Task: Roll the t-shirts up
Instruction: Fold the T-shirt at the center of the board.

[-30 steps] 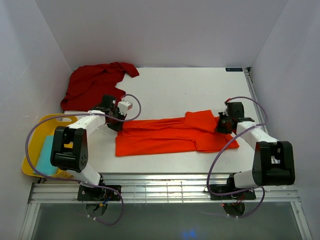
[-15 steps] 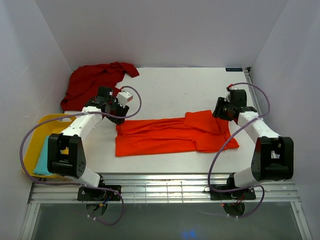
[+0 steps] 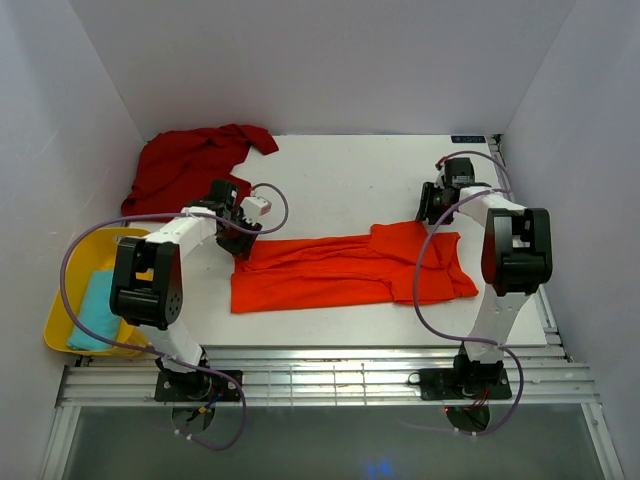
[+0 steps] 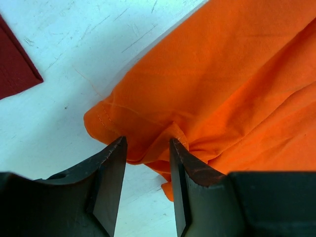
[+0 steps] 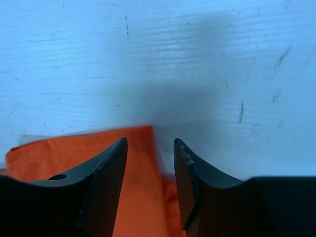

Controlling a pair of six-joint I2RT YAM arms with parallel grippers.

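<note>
Since a second ago the right gripper (image 5: pixel 150 141) has pulled off the right end of the orange t-shirt (image 3: pixel 330 270) and gone toward the far edge of the counter (image 3: pixel 340 180), its arm now reared up. The left gripper (image 4: pixel 147 143) has shifted only slightly and sits at the shirt's far left corner.

The right gripper's jaws stand parted with the orange cloth's far corner between them. They straddle that corner, and a good stretch of cloth shows under them. The left gripper is likewise released. Its jaws straddle a small pucker of orange cloth at the corner hem, which seems to brush the inside of one finger.

Beyond them, the orange t-shirt lies folded into a long band across the middle of the counter, nearer the near edge. The dark red t-shirt (image 3: pixel 190 165) lies crumpled in the far left corner. A yellow tray (image 3: pixel 55 335) holding a teal cloth (image 3: pixel 90 310) sits past the left edge.

The risks I see lie in the next grasp. The left gripper may pinch only the pucker's top layer and peel the fold open. The right gripper, right at the cloth's far edge, may close on nothing or only the hem. Either way the band would skew and roll crooked.
</note>
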